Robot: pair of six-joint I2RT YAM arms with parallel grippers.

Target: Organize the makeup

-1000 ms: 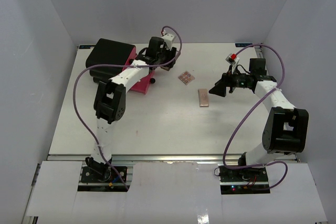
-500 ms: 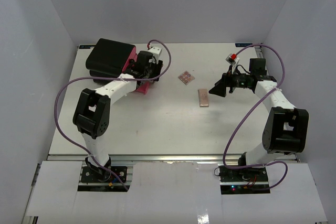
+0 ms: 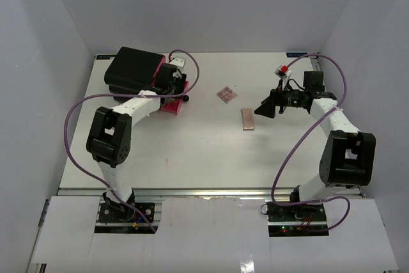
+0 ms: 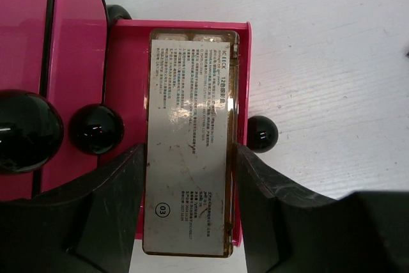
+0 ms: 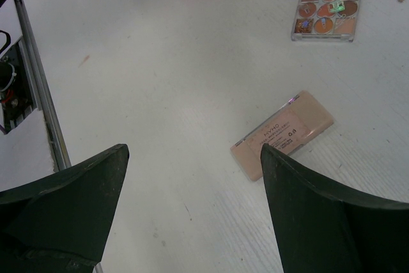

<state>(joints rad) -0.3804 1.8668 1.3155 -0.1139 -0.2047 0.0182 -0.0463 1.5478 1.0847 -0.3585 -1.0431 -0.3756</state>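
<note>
A flat grey compact point(image 4: 190, 139), its printed label facing up, sits between my left gripper's point(image 4: 188, 183) black fingers point(image 4: 96, 215), which are shut on its long edges. It hangs over the open pink drawer point(image 4: 124, 94) of the black box point(image 3: 131, 68). In the top view the left gripper point(image 3: 171, 87) is at the box's front. My right gripper point(image 5: 192, 177) stands open above bare table. The pink rectangular palette point(image 5: 283, 133) lies just beyond its right finger, and the square palette point(image 5: 326, 9) lies farther off. Both palettes point(image 3: 247, 119) point(image 3: 225, 94) lie mid-table.
Round black knobs point(image 4: 96, 129) stick out of the box's pink drawer fronts, and one point(image 4: 262, 133) shows to the right of the open drawer. White walls close in the table on three sides. The right arm point(image 3: 339, 126) bends along the right edge.
The left arm has swung left from just right of the black box, carrying the compact over the open pink drawer. The right arm has not moved.
</note>
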